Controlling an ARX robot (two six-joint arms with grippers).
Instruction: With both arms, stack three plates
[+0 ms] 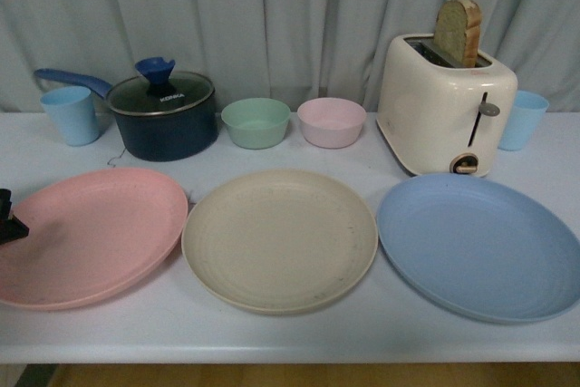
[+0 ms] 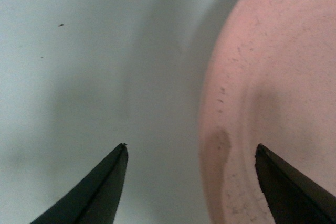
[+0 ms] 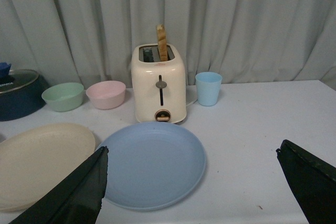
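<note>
Three plates lie side by side along the table's front: the pink plate (image 1: 86, 235) at left, the beige plate (image 1: 279, 238) in the middle, the blue plate (image 1: 480, 246) at right. My left gripper (image 1: 7, 219) shows only as a black tip at the frame's left edge, over the pink plate's outer rim. In the left wrist view it (image 2: 191, 153) is open and empty, straddling the pink plate's rim (image 2: 273, 98), one finger over the plate, one over the table. My right gripper (image 3: 191, 153) is open and empty, back from the blue plate (image 3: 152, 163); the beige plate (image 3: 39, 156) lies beside it.
Behind the plates stand a light blue cup (image 1: 71, 115), a dark lidded pot (image 1: 163, 115), a green bowl (image 1: 256, 122), a pink bowl (image 1: 332, 121), a cream toaster (image 1: 444, 106) holding bread, and another blue cup (image 1: 523, 120). A grey curtain hangs behind.
</note>
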